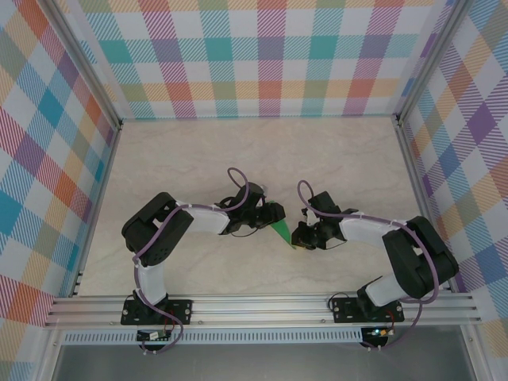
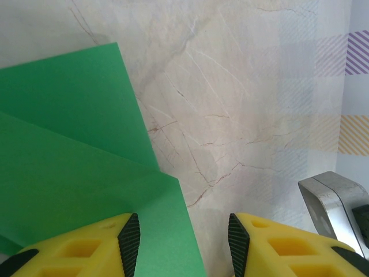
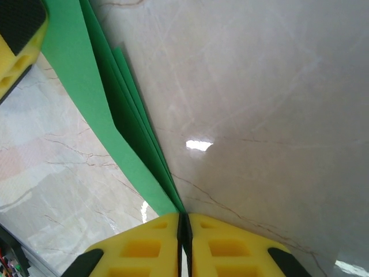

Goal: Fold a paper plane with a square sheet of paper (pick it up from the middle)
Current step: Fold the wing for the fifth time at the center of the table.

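Marbled table [image 1: 198, 159] set inside plaid walls [image 1: 270, 55]. The green sheet [image 1: 280, 232], already folded into layers, lies near the table's centre, between the two grippers. The right gripper [image 3: 183, 228] is pinched flat on the sheet's narrow end, and the layers run lengthwise straight away from its fingertips. The left gripper [image 2: 184, 241] stands about half open and grips nothing, one finger over the sheet's edge and the other over bare table. Judgement: the left arm is the free one, and it lies just beside the sheet's wide end.
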`<state>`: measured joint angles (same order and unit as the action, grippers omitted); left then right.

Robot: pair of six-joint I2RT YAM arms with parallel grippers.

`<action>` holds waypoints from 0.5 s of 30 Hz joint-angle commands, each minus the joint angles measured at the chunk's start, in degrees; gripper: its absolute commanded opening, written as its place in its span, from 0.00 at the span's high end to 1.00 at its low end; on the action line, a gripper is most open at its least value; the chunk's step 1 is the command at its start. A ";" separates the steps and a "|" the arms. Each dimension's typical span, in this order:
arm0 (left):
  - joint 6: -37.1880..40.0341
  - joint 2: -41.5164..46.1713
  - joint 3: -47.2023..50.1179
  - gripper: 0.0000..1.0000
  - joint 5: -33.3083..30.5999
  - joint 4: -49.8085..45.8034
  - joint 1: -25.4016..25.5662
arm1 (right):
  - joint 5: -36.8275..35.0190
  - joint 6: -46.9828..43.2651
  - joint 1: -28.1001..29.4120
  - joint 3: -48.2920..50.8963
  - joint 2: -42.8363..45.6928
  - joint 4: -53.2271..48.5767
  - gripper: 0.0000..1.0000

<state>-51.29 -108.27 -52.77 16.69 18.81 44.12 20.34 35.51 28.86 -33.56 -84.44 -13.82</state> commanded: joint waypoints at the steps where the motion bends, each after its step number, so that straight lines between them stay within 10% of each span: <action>1: 1.37 -2.30 0.10 0.53 -1.16 -5.62 -0.34 | -4.49 -1.72 0.05 0.79 0.24 -10.22 0.86; 15: 1.41 -3.70 -1.40 0.54 -1.06 -8.37 -0.24 | -4.31 -0.09 0.15 -2.03 10.62 -10.97 0.71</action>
<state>-51.13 -108.75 -54.19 17.04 16.53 44.10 17.91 34.70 28.91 -34.20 -77.65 -22.20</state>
